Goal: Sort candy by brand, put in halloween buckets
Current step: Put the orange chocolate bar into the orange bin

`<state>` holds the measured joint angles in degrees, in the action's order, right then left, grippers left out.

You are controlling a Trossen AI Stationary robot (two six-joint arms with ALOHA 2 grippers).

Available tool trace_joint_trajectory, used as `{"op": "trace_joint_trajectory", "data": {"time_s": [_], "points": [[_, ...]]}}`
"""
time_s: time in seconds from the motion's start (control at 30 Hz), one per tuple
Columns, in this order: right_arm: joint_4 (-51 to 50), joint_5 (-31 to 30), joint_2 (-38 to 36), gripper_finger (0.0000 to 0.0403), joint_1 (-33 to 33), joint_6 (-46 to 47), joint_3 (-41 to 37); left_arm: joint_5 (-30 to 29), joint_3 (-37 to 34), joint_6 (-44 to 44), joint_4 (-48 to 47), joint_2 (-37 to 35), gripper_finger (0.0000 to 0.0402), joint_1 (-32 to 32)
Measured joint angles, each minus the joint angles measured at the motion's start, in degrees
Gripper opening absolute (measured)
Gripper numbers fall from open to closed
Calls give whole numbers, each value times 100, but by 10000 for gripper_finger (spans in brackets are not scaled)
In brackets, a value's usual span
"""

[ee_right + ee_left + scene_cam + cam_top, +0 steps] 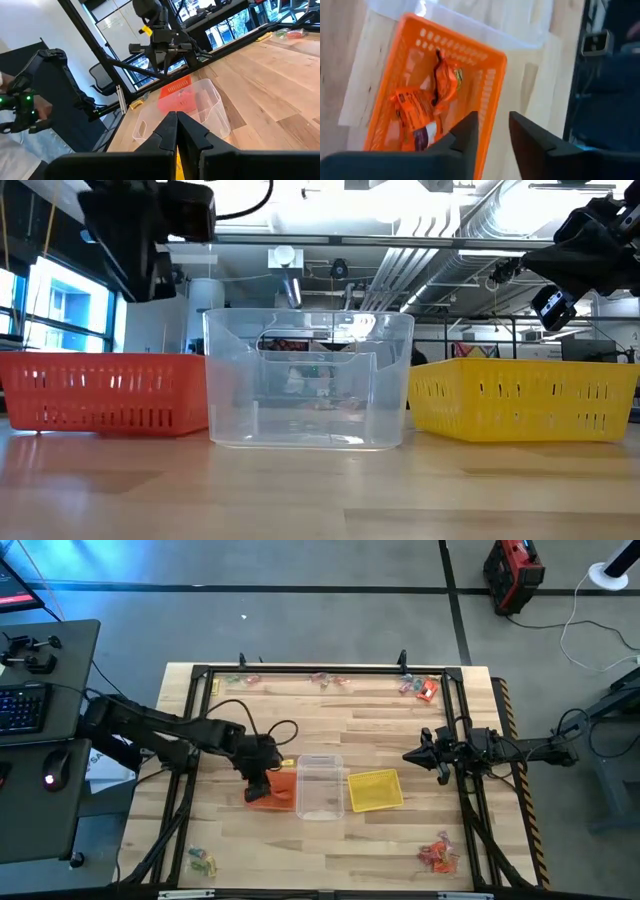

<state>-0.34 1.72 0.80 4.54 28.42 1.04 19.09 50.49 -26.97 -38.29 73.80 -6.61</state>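
Orange bucket (272,792) holding orange-wrapped candy (427,107), clear bucket (320,786) beside, yellow bucket (375,790).

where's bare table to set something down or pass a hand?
Free: the wide strip between the three tubs and the far-edge candy; the near strip between the green candy and red candy. Crowded: the middle, with orange tub, clear tub, yellow tub in a row and left pincer above the orange one.
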Motion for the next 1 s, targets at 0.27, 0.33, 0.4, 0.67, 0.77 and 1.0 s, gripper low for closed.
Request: {"op": "trace_joint_trajectory", "data": {"time_s": [0.27, 0.33, 0.4, 0.67, 0.77, 1.0], "points": [[0, 0, 0, 0, 0, 0, 0, -819, 440, 1318, -397, -1031, 153, 1207], [-2, 0, 0, 0, 0, 0, 0, -865, 395, 1526, -24, -1209, 154, 1737], [0, 1, 0, 0, -1, 0, 1, -738, 298, 1595, 402, -1270, 154, 2309], [273, -1277, 0, 0, -4, 19, 0, 1070, 183, 539, 2929, -957, 154, 4179], [1215, -2759, 33, 0, -4, 1351, 0, 1031, 183, 564, 3031, -935, 154, 4366], [2258, -5753, 44, 0, -22, 2401, 4, 298, 183, 449, 2870, -929, 154, 4415]]}}
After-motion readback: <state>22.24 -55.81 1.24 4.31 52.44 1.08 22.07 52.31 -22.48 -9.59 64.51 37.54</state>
